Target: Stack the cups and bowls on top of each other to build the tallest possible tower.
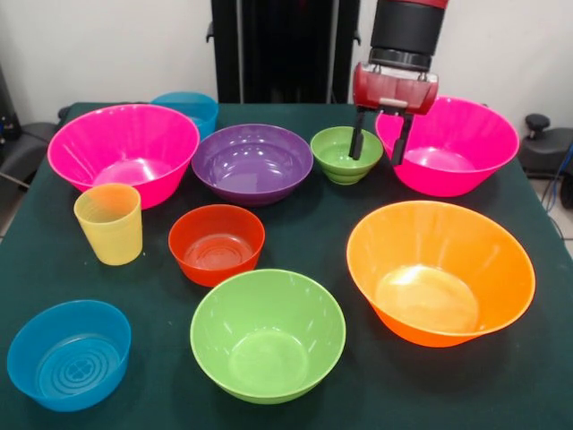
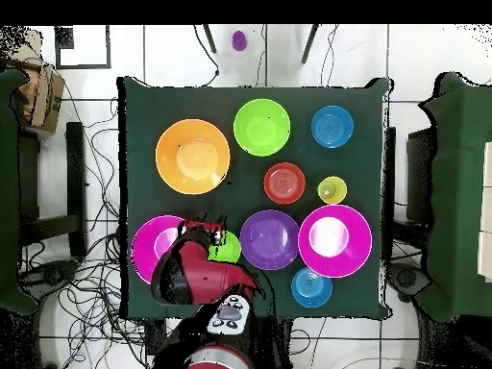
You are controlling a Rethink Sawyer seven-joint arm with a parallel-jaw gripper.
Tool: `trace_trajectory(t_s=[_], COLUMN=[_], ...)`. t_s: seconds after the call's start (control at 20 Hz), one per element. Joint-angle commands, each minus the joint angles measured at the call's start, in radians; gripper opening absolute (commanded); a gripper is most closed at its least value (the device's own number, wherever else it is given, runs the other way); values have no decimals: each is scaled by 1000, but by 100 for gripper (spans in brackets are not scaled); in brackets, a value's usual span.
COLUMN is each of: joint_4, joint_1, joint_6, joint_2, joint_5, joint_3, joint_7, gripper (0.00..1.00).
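My gripper (image 1: 380, 149) hangs open at the far right. Its left finger hovers in front of the small lime green bowl (image 1: 340, 159) and its right finger is at the left rim of a big pink bowl (image 1: 461, 143). The yellow cup (image 1: 109, 224) stands upright at the left, in front of the other big pink bowl (image 1: 124, 150). The purple bowl (image 1: 252, 163), red-orange bowl (image 1: 217, 244), bigger lime green bowl (image 1: 267, 334), orange bowl (image 1: 439, 273) and two blue bowls (image 1: 70, 354) (image 1: 190, 107) each stand alone, upright, none nested. From overhead my arm (image 2: 197, 271) covers part of the small green bowl (image 2: 231, 252).
The green cloth table (image 1: 304, 228) has narrow gaps between the bowls. Chairs stand off both table sides (image 2: 459, 192), and cables lie on the floor around it. The orange bowl (image 2: 192, 156) is close to the table edge.
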Motion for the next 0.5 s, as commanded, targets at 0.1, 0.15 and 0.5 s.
trace_trajectory(t_s=[0.1, 0.15, 0.5], joint_4=[-22, -9, 134], joint_1=[-7, -1, 61], joint_6=[-12, -8, 36], joint_2=[57, 44, -105], joint_5=[-62, -62, -64], joint_3=[106, 99, 48], joint_7=[145, 146, 169], gripper=[100, 100, 100])
